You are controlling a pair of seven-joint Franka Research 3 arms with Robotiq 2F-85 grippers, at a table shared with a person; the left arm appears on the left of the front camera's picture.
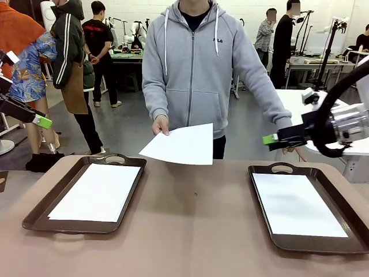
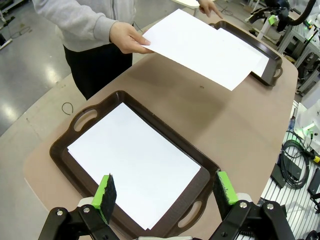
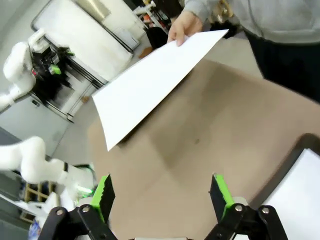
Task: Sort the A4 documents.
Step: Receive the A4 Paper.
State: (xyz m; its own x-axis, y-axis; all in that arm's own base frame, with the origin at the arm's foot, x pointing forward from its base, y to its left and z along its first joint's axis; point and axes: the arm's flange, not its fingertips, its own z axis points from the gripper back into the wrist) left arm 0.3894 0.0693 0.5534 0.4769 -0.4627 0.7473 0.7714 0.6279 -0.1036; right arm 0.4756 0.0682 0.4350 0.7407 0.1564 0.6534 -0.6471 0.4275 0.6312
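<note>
left gripper (image 2: 165, 192): jaws wide apart, nothing between them, hanging over the near end of the left tray (image 2: 87, 117)
right gripper (image 3: 162, 192): jaws spread fully, empty, above bare table (image 1: 190, 213) beside the right tray (image 1: 271, 170), aimed toward the held sheet
held sheet (image 1: 180, 144): blank A4, pinched at one edge by the person's hand (image 1: 160, 124), held in the air over the table's far edge, between the two trays
left tray sheet (image 1: 97, 191): one white A4 lying flat on the tray floor
right tray sheet (image 1: 295, 205): one white A4 lying flat in the right tray
person: grey hoodie, standing at the far side, other hand down by the right tray's far end
</note>
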